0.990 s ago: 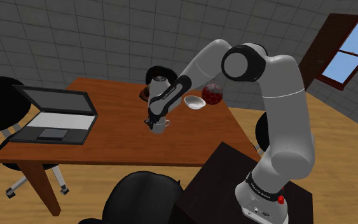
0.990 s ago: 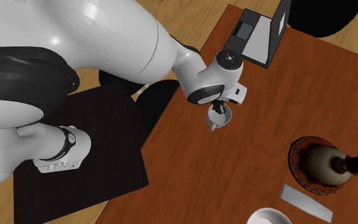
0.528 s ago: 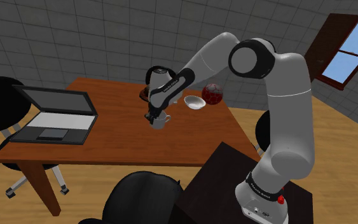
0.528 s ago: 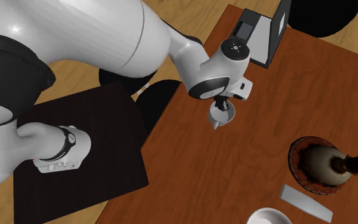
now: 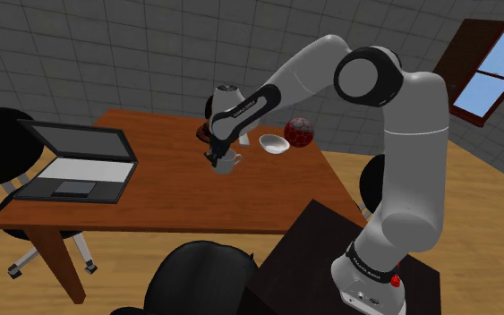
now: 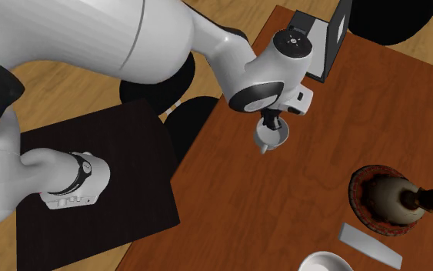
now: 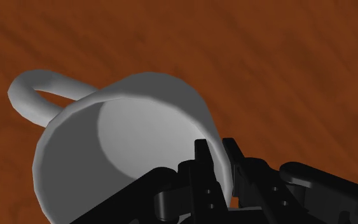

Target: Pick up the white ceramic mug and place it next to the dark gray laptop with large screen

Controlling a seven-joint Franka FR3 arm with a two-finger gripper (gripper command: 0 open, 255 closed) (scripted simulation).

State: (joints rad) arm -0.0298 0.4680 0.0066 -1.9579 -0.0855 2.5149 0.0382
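- Holding the white mug (image 5: pixel 227 162) by its rim, the gripper (image 5: pixel 215 159) has its fingers (image 7: pixel 204 165) almost closed. One is inside the cup and one outside, with the thin wall squeezed between them.
- The mug hangs tipped, and it looks to be lifted just off the brown bench (image 5: pixel 241 210), over the middle part.
- Its handle (image 7: pixel 37 79) is on the side across from the fingers, so nothing grips it.
- In the shoulder view the dark laptop (image 5: pixel 75 166) sits open at about 9 o'clock from the mug, well apart.
- In the second exterior view the laptop is at about 1 o'clock from the mug.
- A white bowl (image 5: pixel 274 144) lies near, at about 2 o'clock from the mug in the shoulder view.
- I think the mug is hard and stiff, so it will not bend, but it could chip or crack if it drops or bumps down hard.
- It looks smooth, so it may slip — and a pinch on one side lets it swing and tip.
- It is empty and likely not heavy. The rim wall is a fair place to hold, if the squeeze is firm and the mug is set down softly beside the laptop.
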